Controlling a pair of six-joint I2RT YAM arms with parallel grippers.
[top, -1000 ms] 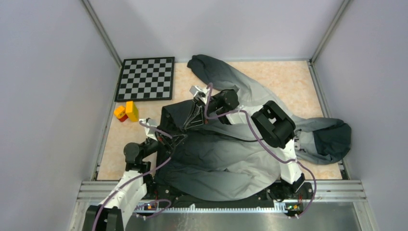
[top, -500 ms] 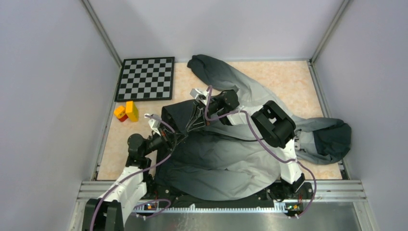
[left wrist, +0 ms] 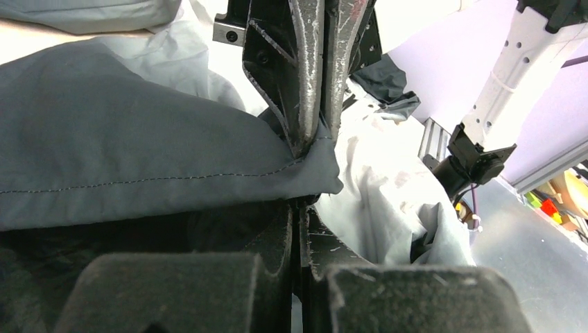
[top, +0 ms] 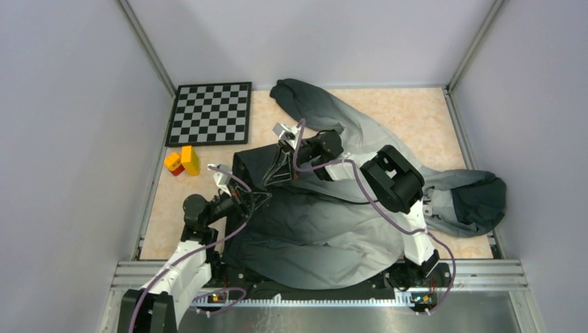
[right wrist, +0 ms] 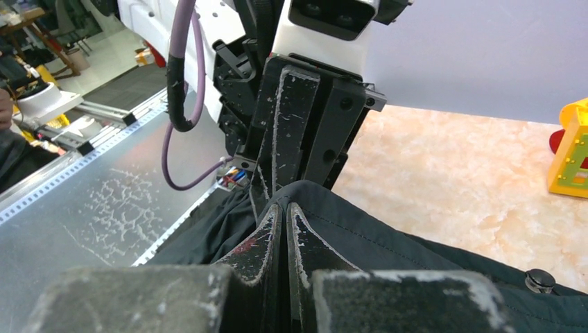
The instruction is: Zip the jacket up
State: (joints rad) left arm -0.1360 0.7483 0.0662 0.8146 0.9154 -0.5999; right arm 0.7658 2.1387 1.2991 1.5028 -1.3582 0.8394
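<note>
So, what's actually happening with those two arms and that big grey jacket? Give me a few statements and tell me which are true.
1. The left arm's fingers are shut on the charcoal-to-light-grey fabric jacket. True.
2. The right arm's fingers hang open above the jacket. False: they are shut on its dark fabric too.
3. Both arms pinch the jacket close together, tips facing each other. True.
4. The yellow and red toy blocks stand on the black-and-white chequered board. False: they stand on the orange marbled table, beside the board's near edge.

left fingers (left wrist: pixel 281 232) nudged forward, left elbow (top: pixel 195 207) advanced
</note>
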